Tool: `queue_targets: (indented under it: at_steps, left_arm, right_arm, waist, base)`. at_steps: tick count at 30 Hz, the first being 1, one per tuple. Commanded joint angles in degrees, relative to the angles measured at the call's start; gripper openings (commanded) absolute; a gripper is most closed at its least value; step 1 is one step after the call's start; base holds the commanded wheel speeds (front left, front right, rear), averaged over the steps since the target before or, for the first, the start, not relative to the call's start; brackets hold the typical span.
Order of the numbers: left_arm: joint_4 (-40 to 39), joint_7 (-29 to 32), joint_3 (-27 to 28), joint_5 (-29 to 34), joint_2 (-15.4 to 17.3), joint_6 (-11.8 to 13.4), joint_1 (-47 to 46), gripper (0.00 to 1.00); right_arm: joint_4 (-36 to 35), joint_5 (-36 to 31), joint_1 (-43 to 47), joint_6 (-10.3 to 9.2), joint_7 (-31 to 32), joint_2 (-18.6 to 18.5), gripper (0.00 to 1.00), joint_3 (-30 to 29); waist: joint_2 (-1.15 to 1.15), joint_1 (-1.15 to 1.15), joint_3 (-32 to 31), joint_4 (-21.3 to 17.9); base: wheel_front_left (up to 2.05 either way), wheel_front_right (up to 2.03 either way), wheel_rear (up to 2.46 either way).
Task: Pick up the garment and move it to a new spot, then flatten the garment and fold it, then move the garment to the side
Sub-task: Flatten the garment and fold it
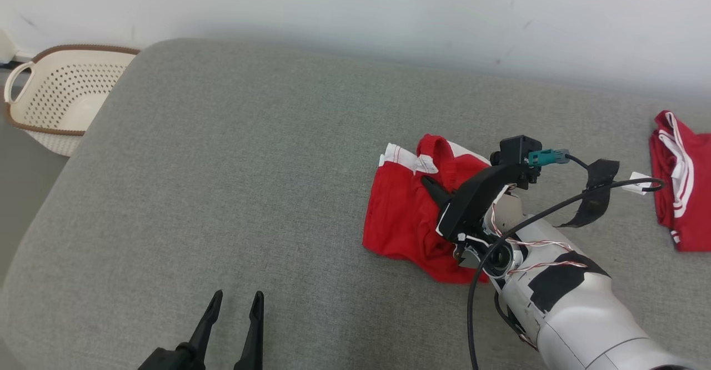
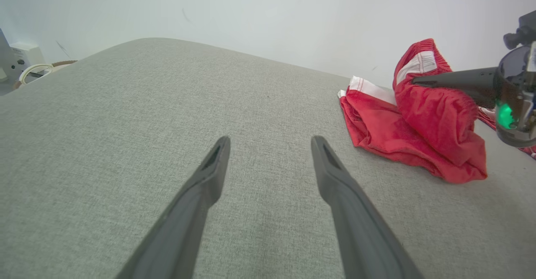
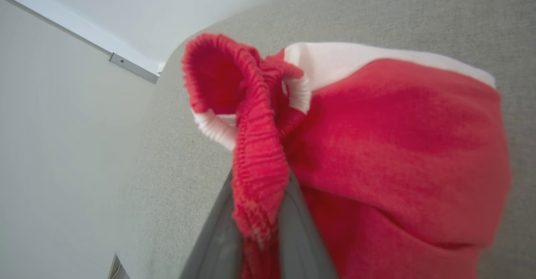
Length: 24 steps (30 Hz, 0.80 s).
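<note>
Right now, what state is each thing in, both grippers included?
red garment: bunched, waistband raised, the rest on the grey cushion
right gripper: shut on the red garment's waistband
left gripper: open, holding nothing, above the cushion
second red garment: folded, lying apart, untouched
basket: upright, beside the cushion

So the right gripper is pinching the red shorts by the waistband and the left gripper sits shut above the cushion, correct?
Not quite. The left gripper is open, jaws well apart above the cushion, as the left wrist view shows. The right gripper is indeed pinching the red shorts by the waistband.
</note>
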Motion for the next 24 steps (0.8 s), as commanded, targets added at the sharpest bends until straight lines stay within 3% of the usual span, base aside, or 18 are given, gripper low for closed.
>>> queue_targets:
  at_steps: [1,4,5,6,7,8,14,24]
  left_arm:
    - [0.3,-0.3,-0.2,-0.4,0.1,0.3,-0.6,1.00]
    - [0.5,-0.3,-0.4,-0.6,0.1,0.4,-0.7,1.00]
    - [0.5,-0.3,-0.4,-0.6,0.1,0.4,-0.8,1.00]
    - [0.5,-0.3,-0.4,-0.7,0.1,0.4,-0.9,1.00]
    - [0.6,-0.3,-0.2,-0.6,0.1,0.4,-0.9,1.00]
    - [0.6,-0.3,-0.1,-0.6,0.1,0.4,-0.9,1.00]
    - [0.3,-0.3,1.4,0.6,0.1,0.5,-0.2,1.00]
    - [-0.7,-0.3,3.5,1.8,0.1,0.3,1.8,1.00]
  right_arm:
    - [1.3,-0.4,-0.8,0.02,-0.8,0.6,0.00,0.3]
    - [3.4,-0.8,-1.6,0.02,-2.0,1.1,0.00,0.6]
    - [3.8,-0.9,-1.8,0.02,-2.5,1.3,0.16,0.8]
    - [4.2,-1.1,-2.0,0.02,-2.9,1.4,0.44,1.1]
    - [4.3,-0.9,-2.0,0.02,-3.4,1.6,0.86,1.2]
    - [4.4,-0.5,-1.9,0.02,-3.9,1.6,1.00,1.1]
    - [1.3,0.1,-1.0,0.02,-7.2,0.6,1.00,2.7]
    - [-4.2,-2.5,1.4,0.02,-15.5,-6.1,1.00,5.8]
  waist:
    - [0.00,0.00,0.6,0.7]
    - [0.00,0.00,0.9,1.0]
    - [0.00,0.00,0.9,1.0]
    - [0.00,0.00,1.0,1.0]
    - [0.00,0.00,1.0,1.0]
    - [0.00,0.00,1.0,0.9]
    - [0.00,0.00,-0.2,-0.4]
    - [0.00,0.00,-1.8,-2.7]
  base:
    - [0.00,0.00,0.00]
    - [0.00,0.00,0.00]
    - [0.00,0.00,0.00]
    - [0.00,0.00,0.00]
    - [0.00,0.00,0.00]
    - [0.00,0.00,0.00]
    - [0.00,0.00,0.00]
    - [0.00,0.00,0.00]
